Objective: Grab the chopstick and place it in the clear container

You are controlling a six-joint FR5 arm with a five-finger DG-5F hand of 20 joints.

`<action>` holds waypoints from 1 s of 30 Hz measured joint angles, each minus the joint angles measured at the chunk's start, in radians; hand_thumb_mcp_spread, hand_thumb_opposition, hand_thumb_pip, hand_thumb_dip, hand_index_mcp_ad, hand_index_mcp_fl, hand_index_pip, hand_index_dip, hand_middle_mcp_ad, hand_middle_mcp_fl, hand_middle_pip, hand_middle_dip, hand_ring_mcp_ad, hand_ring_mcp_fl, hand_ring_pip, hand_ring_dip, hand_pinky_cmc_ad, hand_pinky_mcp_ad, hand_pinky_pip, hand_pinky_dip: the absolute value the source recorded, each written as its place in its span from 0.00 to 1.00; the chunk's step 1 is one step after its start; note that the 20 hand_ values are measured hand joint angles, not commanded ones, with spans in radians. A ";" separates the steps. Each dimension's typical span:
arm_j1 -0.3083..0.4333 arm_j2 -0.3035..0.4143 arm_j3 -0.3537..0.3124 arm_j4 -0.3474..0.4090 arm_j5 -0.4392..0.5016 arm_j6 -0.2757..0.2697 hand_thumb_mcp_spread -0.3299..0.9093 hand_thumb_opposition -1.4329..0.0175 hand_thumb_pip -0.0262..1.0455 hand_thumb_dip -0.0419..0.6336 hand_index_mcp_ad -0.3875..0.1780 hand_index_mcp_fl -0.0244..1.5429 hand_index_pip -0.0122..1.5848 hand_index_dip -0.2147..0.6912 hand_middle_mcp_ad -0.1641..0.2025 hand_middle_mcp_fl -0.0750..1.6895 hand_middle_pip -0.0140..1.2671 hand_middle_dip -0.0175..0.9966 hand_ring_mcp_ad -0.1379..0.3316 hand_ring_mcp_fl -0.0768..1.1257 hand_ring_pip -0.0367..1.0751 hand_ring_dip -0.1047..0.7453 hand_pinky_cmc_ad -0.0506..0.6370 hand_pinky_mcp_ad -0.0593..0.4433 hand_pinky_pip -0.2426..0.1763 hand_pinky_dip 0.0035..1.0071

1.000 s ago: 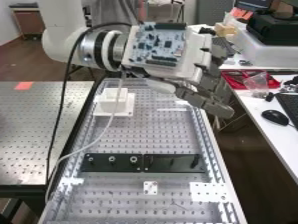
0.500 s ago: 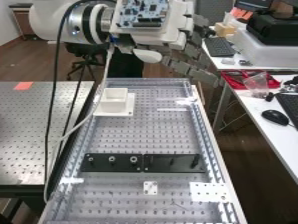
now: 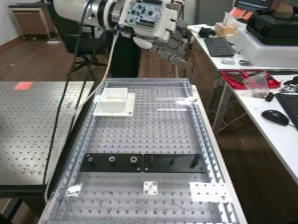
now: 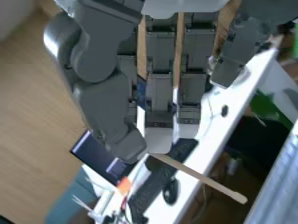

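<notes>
White and square, the small open-topped box (image 3: 114,106) sits on the perforated metal bench (image 3: 153,135), probably the intended target. Right of it, beyond the bench's far end, the dark grey robot hand (image 3: 171,50) pinches a pale wooden chopstick (image 4: 199,177) near one end. I'd centre its free end above the opening, then lower before releasing.

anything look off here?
The grip, mildly: the hand has the chopstick near one end, with most of its length jutting out at a slant, so it might tip or slip. Nothing looks spilled or broken.
</notes>
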 joint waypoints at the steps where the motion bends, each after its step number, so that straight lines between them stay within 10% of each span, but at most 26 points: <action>1: 0.013 -0.014 0.015 -0.033 0.014 0.028 0.83 0.33 0.55 0.46 0.50 0.40 0.89 0.14 0.54 0.56 0.58 0.75 0.40 0.71 0.20 0.85 0.72 0.65 0.85 0.18; 17: 0.058 -0.186 0.214 -0.364 0.040 0.265 0.83 0.33 0.55 0.46 0.50 0.40 0.89 0.14 0.55 0.55 0.58 0.75 0.41 0.70 0.22 0.84 0.72 0.64 0.85 0.23; 30: 0.038 -0.314 0.369 -0.606 -0.054 0.337 0.83 0.32 0.57 0.46 0.50 0.40 0.89 0.14 0.55 0.55 0.59 0.75 0.40 0.69 0.23 0.82 0.71 0.65 0.84 0.25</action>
